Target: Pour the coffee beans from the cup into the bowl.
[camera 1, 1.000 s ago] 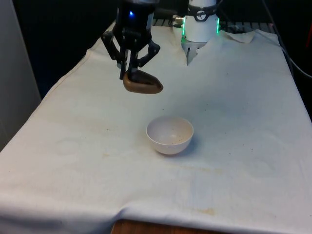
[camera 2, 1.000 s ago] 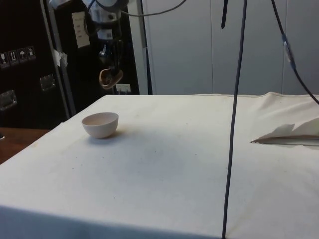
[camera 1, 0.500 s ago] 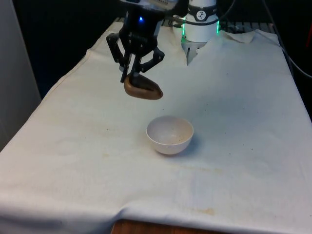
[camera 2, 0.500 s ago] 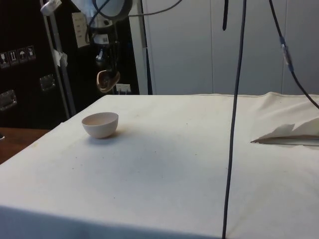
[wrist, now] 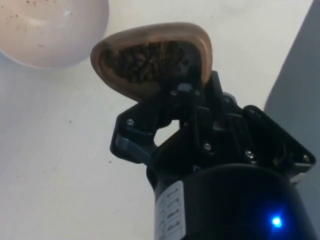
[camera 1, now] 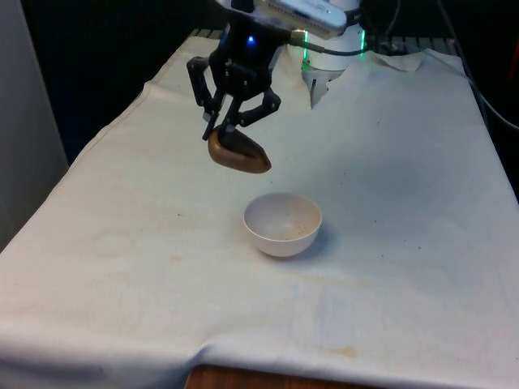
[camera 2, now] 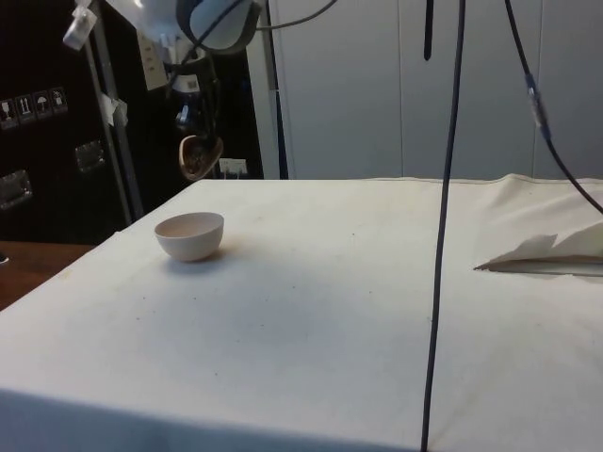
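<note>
Pincer (camera 1: pixel 232 130) clamps the brown cup (camera 1: pixel 238 153) by its rim, aloft beside the white bowl (camera 1: pixel 283 224) on the counter (camera 1: pixel 405 211). Beans (wrist: pixel 150 60) sit in the cup; tipping over the bowl is yet to come.

White cloth (camera 1: pixel 389 162) — dangling black cable (camera 2: pixel 443 226)

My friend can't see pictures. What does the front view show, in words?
A black tool holds a brown cup up in the air, tipped toward a white bowl. The bowl sits on a table under a white cloth, nearer the camera and toward the front view's right of the cup.
</note>
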### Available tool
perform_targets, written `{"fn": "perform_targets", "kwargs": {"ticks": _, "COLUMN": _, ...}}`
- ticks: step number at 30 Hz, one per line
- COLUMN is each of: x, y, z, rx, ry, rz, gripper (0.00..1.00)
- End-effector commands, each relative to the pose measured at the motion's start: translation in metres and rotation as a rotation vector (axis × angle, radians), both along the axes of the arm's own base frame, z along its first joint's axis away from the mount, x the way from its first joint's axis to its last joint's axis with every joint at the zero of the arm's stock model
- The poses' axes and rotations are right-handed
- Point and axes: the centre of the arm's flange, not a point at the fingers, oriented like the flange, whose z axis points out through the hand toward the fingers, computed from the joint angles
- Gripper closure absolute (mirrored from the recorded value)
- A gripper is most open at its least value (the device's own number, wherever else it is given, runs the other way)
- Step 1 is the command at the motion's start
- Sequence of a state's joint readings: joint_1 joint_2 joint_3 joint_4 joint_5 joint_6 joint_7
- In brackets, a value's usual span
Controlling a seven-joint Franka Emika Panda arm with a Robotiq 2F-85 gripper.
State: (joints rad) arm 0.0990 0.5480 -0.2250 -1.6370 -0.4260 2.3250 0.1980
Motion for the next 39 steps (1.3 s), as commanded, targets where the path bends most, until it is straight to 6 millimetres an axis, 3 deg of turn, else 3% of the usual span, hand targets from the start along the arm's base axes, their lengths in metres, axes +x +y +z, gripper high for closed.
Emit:
{"fn": "perform_targets", "kwargs": {"ticks": 1, "x": 0.002, "y": 0.003, "z": 0.0, "rx": -0.021, "ry": -0.01, "rz": 0.001, "gripper": 1.0}}
{"fn": "perform_targets", "kwargs": {"ticks": 39, "x": 0.0, "y": 0.064, "z": -0.028, "rx": -0.317, "ry": -0.059, "rz": 0.014, "gripper": 1.0}}
